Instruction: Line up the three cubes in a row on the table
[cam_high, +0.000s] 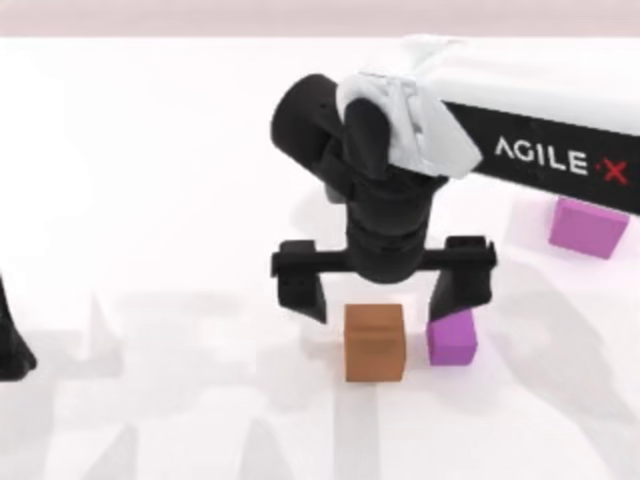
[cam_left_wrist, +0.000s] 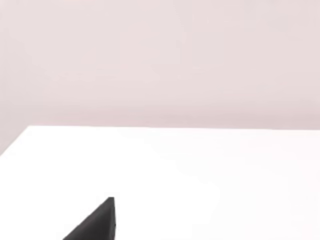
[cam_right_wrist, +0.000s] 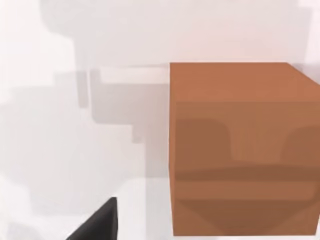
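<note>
Brown cube (cam_high: 374, 343) under open R gripper (cam_high: 385, 285)

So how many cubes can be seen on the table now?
3: brown-orange cube at centre front, small purple cube just right of it, larger purple cube at the far right, partly behind the right arm.

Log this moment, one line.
right gripper: open, above brown-orange cube | small purple cube: beside | large purple cube: apart | left arm: parked
</note>
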